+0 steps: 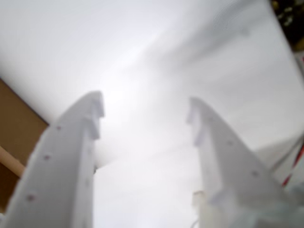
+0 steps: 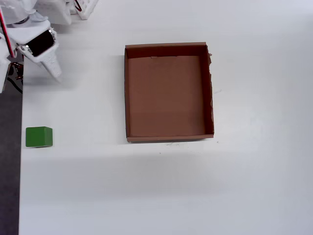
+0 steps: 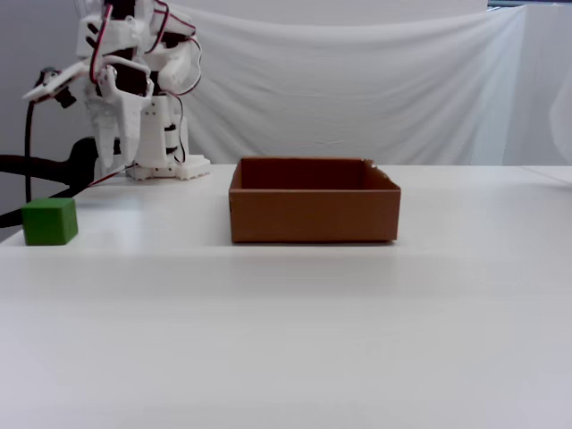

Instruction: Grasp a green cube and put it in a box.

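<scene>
Green cube [image 2: 39,136] sits alone near the left edge of the white table [image 2: 254,186] in the overhead view, well apart from the brown box [image 2: 210,93], which is empty. The pincer [image 1: 145,111] hangs above the table near the arm's base, its two white fingers spread with nothing between them, and the cube does not show in the wrist view. The step in hand looks like the reach for the cube. To do it well, the arm should swing toward the cube, keep the fingers wide, come down straight over it with the fingers lined up across two flat opposite faces, and only close once the cube is centred between them.
</scene>
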{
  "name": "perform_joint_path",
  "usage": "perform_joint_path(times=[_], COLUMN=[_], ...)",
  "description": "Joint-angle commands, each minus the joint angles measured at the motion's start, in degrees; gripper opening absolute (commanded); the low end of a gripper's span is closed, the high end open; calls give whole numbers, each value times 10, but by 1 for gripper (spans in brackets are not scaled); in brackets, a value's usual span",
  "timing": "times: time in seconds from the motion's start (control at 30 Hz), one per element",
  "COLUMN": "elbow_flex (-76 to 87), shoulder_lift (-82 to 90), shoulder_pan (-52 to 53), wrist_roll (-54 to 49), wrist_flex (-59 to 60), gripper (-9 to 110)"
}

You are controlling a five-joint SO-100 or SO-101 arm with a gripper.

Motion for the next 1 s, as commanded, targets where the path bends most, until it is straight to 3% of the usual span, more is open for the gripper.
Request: perform_joint_path(times=[0.0, 0.6, 0.97], elbow_flex=[-72, -281, -381], shoulder_lift=[-31, -284, -436], shoulder_pan=[13, 29, 50], wrist_roll=[-8, -102, -258], wrist_flex=[-11, -51, -71], gripper=[22, 32, 32])
